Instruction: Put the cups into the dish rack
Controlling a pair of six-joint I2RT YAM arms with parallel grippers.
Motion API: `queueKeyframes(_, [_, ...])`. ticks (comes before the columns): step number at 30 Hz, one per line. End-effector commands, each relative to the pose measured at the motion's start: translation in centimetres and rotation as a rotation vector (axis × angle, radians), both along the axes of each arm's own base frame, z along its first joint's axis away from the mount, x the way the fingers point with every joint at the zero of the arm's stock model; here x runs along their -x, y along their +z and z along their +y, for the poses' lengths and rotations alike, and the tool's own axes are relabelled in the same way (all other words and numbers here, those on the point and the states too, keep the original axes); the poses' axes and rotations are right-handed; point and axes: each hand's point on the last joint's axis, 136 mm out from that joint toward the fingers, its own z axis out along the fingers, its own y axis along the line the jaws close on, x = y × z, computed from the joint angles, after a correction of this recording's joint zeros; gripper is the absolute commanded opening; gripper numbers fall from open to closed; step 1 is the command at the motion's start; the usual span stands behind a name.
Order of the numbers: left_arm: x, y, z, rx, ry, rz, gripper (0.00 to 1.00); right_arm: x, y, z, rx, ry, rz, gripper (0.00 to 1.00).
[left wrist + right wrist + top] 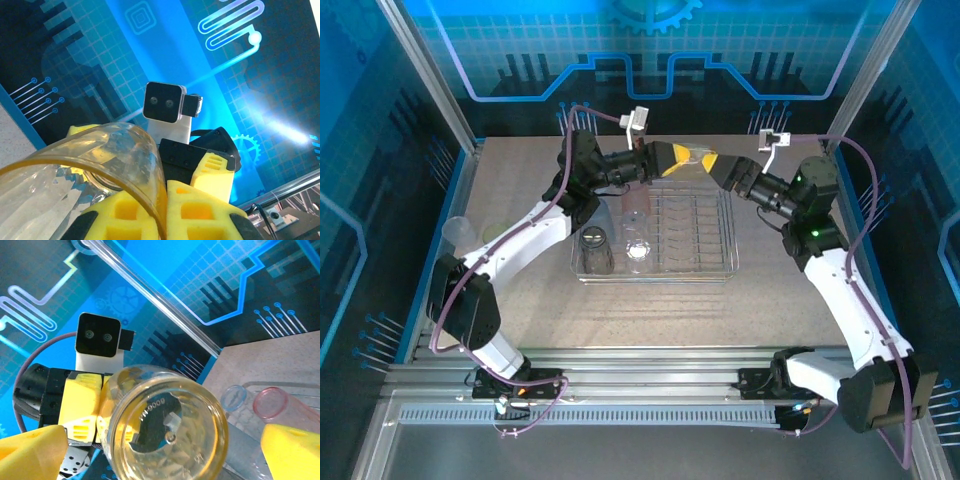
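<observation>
An amber cup hangs on its side in the air above the far edge of the dish rack. My left gripper is shut on its rim, with the wall pinched between the yellow fingers. In the right wrist view the amber cup shows its base. My right gripper is open, one finger on each side of that base, apart from it. A smoky grey cup and a clear cup stand in the rack's near left part. A pale blue cup and a pink cup stand behind them.
A clear cup and a yellow-green one sit on the table by the left wall. The rack's right half holds bare prongs. Blue panels close the back and both sides.
</observation>
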Motion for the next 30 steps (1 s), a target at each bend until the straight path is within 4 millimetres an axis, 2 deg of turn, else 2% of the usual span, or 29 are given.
queueKeyframes(1, [1.0, 3.1, 0.1, 0.058, -0.025, -0.089, 0.00, 0.5, 2.7, 1.0, -0.060, 0.043, -0.094, 1.00])
queueKeyframes(4, [0.8, 3.0, 0.0, 0.070, -0.025, -0.084, 0.00, 0.3, 2.9, 1.6, -0.075, 0.064, -0.097, 0.99])
queueKeyframes(13, [0.3, 2.0, -0.1, 0.067, -0.017, -0.074, 0.00, 0.3, 2.5, 3.1, -0.083, 0.098, -0.096, 0.87])
queueKeyframes(20, [0.3, 1.0, -0.3, 0.071, -0.029, -0.056, 0.00, 0.1, 2.3, 2.7, -0.066, 0.058, -0.098, 0.71])
queueKeyframes(26, [0.4, 0.1, -0.4, 0.055, -0.041, -0.049, 0.00, 0.1, 1.4, 2.1, 0.004, 0.007, -0.092, 0.56])
queueKeyframes(28, [0.4, -0.4, -0.4, 0.044, -0.041, -0.042, 0.16, 0.3, 1.5, 1.8, 0.027, -0.013, -0.106, 0.52])
queueKeyframes(30, [0.3, -0.8, -0.3, 0.030, -0.030, -0.041, 0.23, 0.3, 0.7, 1.3, 0.077, -0.053, -0.084, 0.48])
